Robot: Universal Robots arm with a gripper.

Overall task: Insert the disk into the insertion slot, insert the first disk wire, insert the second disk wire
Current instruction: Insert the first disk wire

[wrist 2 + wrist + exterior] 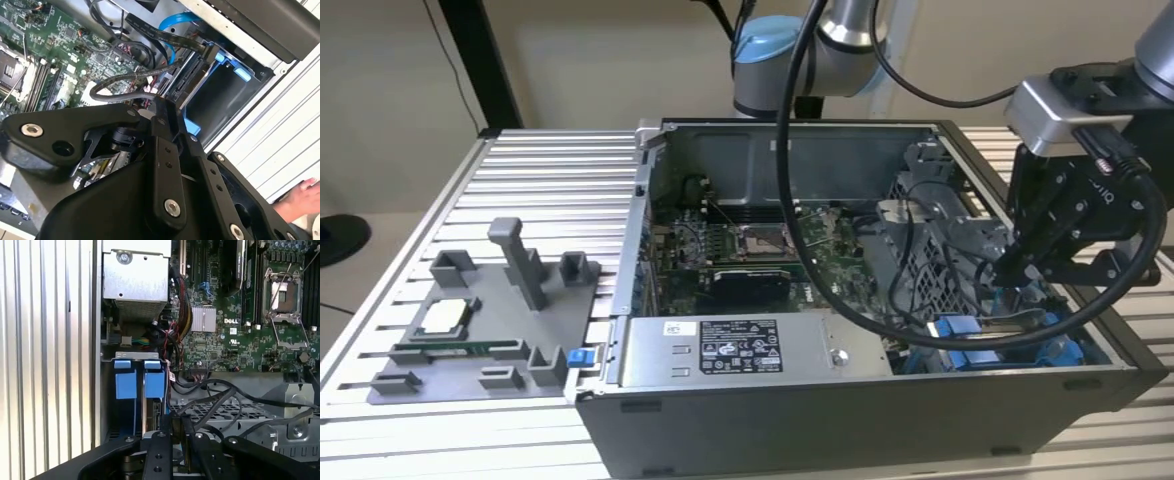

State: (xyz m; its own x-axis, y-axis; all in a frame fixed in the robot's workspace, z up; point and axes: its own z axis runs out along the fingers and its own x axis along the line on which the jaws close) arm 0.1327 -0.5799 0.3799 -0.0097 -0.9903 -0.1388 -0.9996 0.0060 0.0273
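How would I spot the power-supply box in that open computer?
Find the open computer case on the slatted table. Along its near wall in the exterior view lies the power-supply box. Alone among its neighbours it is a plain silver box with a printed label.

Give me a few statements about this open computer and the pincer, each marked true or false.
1. The computer case lies open on a slatted metal table. True.
2. The pincer hovers outside the case, over the table. False: it is down inside the case, by the blue drive bay at the exterior view's right.
3. A hand shows in the second wrist view. True.
4. A fan covers the processor socket. False: the processor socket sits uncovered in the first wrist view.
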